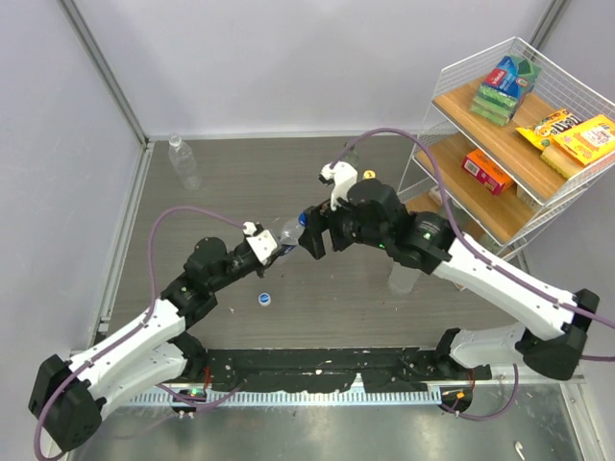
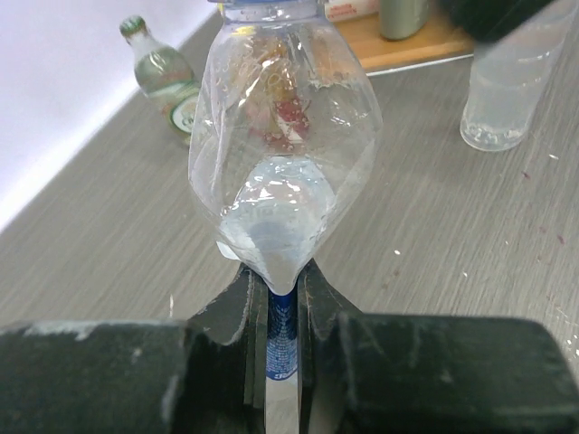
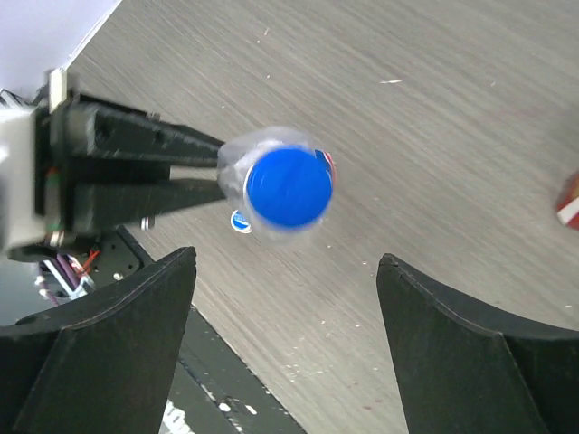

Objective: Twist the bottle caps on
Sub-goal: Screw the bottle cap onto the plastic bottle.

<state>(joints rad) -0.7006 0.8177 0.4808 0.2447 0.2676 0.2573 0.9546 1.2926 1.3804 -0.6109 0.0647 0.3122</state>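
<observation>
grey wood-grain table lies under a clear bottle pinched tight at its squashed lower end by the left gripper, its blue cap sitting on the neck between the widely spread, empty fingers of the right gripper, while a white cap rests on the table below

No word, brand or number is coming through legibly anywhere. On the wire shelf at the desk's far right corner, the snack packs are showing printed fronts: a yellow pack with dark lettering, an orange-red box and green-and-blue packs, all too small to read. The green-capped bottle is carrying a round emblem, and a blue label beneath the clear bottle is showing white marks; both are blurring out.
</observation>
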